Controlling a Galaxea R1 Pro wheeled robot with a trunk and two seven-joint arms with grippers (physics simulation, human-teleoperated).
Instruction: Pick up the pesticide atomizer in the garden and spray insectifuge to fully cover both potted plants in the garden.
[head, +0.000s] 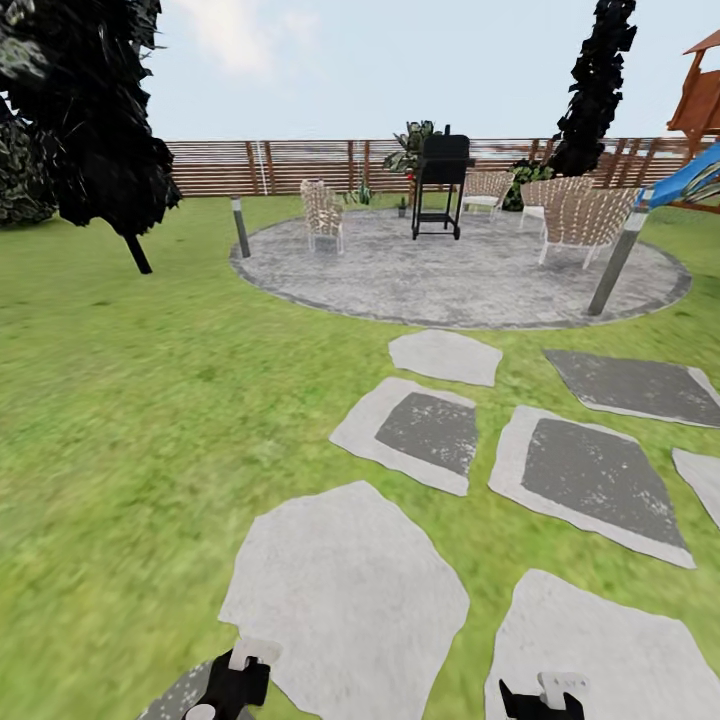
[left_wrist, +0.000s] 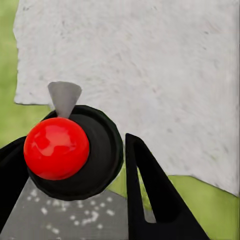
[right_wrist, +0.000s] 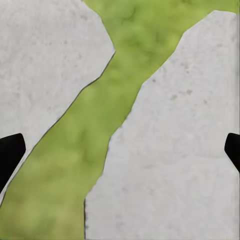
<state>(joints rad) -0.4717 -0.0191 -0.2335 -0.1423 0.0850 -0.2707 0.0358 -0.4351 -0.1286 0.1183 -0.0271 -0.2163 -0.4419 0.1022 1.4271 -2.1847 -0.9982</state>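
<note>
My left gripper (left_wrist: 75, 175) is shut on the pesticide atomizer (left_wrist: 56, 148), whose glossy red top and dark round body sit between the black fingers (left_wrist: 147, 190), with a grey nozzle pointing away. In the head view the left gripper (head: 232, 684) and right gripper (head: 543, 700) hang low over the garden's stepping stones (head: 345, 590). The right gripper (right_wrist: 121, 152) is open, its fingertips (right_wrist: 9, 155) wide apart above stone and grass. The garden lawn (head: 150, 400) runs to a brown slatted fence (head: 280, 165). I can make out potted plants near the fence.
Ahead lies a round paved patio (head: 460, 275) with wicker chairs (head: 322, 213), a black grill (head: 440, 185) and two grey bollard lamps (head: 240, 227). A dark tree (head: 95, 120) stands left; a playset with a blue slide (head: 690, 175) is at the right.
</note>
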